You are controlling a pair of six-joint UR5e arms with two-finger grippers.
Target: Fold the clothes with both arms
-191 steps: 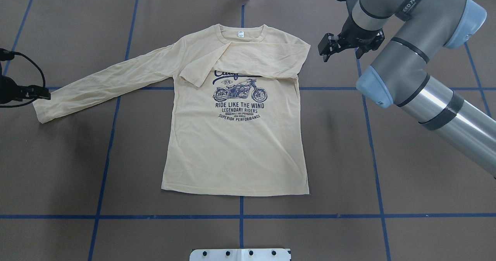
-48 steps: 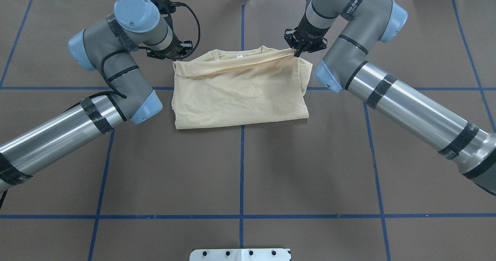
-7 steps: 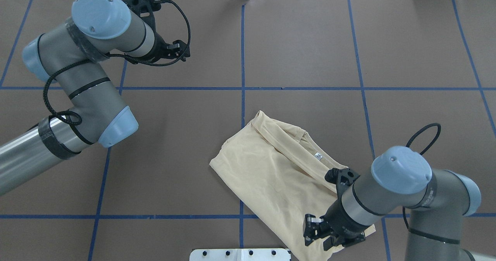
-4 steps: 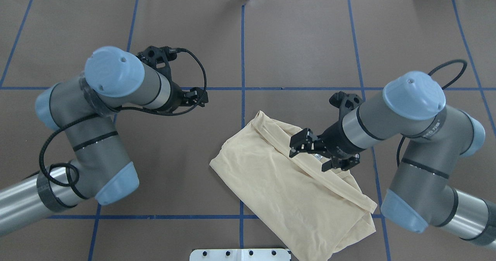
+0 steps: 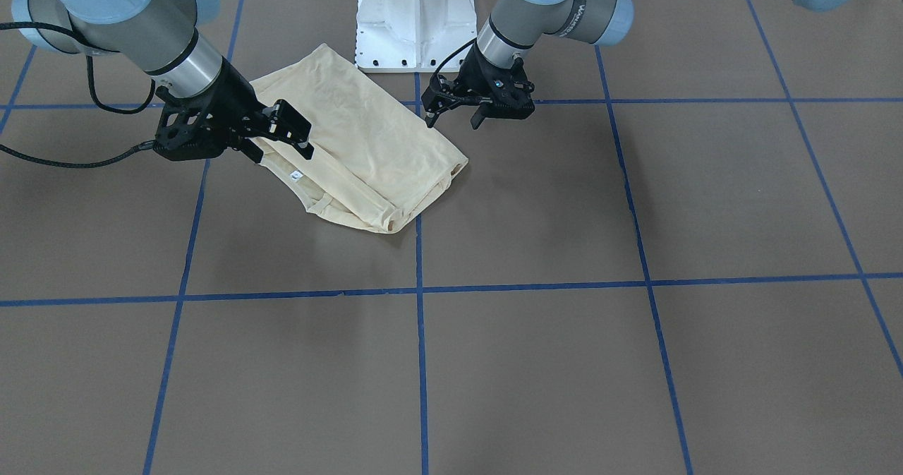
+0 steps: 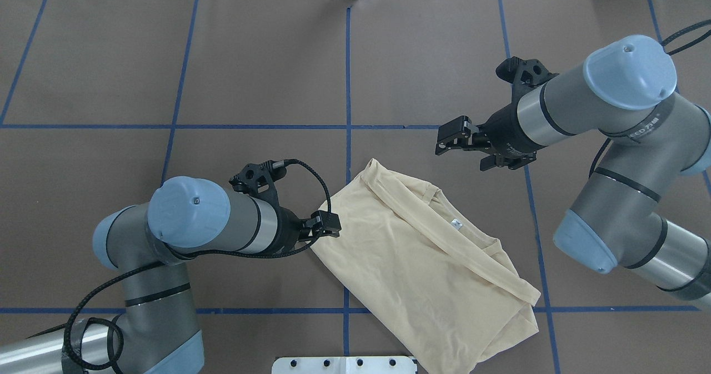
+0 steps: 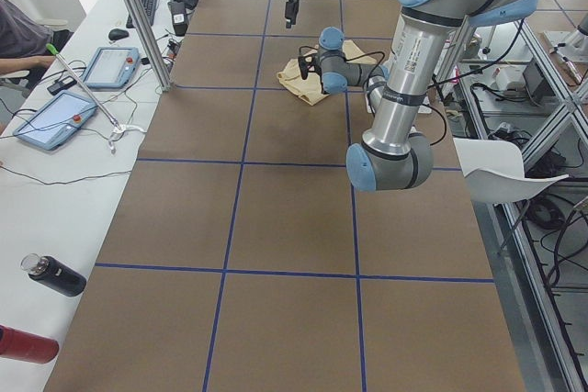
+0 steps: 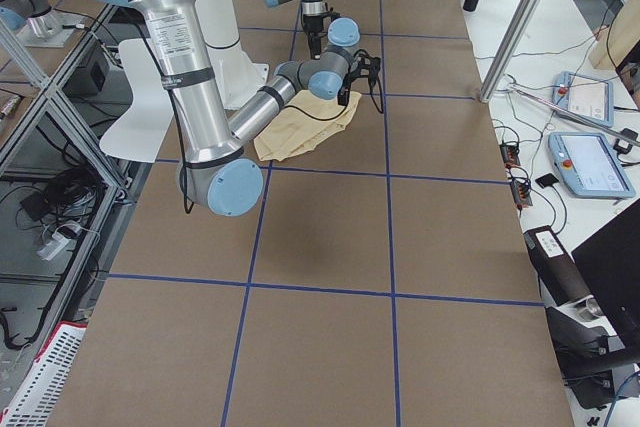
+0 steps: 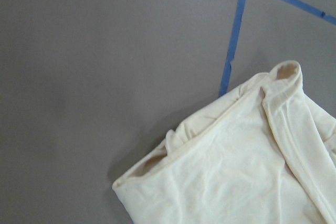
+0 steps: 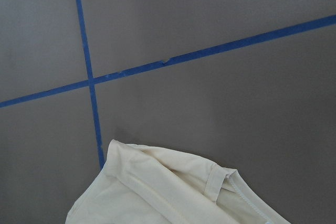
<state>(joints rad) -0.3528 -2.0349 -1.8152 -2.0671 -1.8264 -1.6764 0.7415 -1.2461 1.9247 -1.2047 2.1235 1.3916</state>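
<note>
T-shirt (image 6: 422, 274) is found folded into a rough rectangle, laid diagonally on the surface (image 6: 250, 74), lower centre of the overhead frame. Its nearest corner is cut off by the bottom edge, just beside the white base plate (image 6: 344, 364). Plain side is up and no print is seen. Neck label (image 6: 457, 223) is exposed by the collar on the upper-right long edge.

Left end effector (image 6: 328, 227) is seen low at the shirt's left corner, centre-left of the frame. Jaws are parted and nothing is held. Contact with the cloth is not made. In the left wrist view that corner is shown with its layers gaping slightly.

Right end effector (image 6: 461, 154) is seen farther back, upper right of the shirt and clear of it. Jaws are spread and nothing is held.

Handling, as judged:
- The fabric is expected to be light, limp cotton with no stiffness.
- Stacked layers are likely to slide apart, or peel if only the top ply is caught.
- A hold is best taken at two corners of one short edge, with all plies pinched together.
- The loose collar band is best avoided.
- An even lift from both ends is needed, or the fold is expected to skew.
</note>
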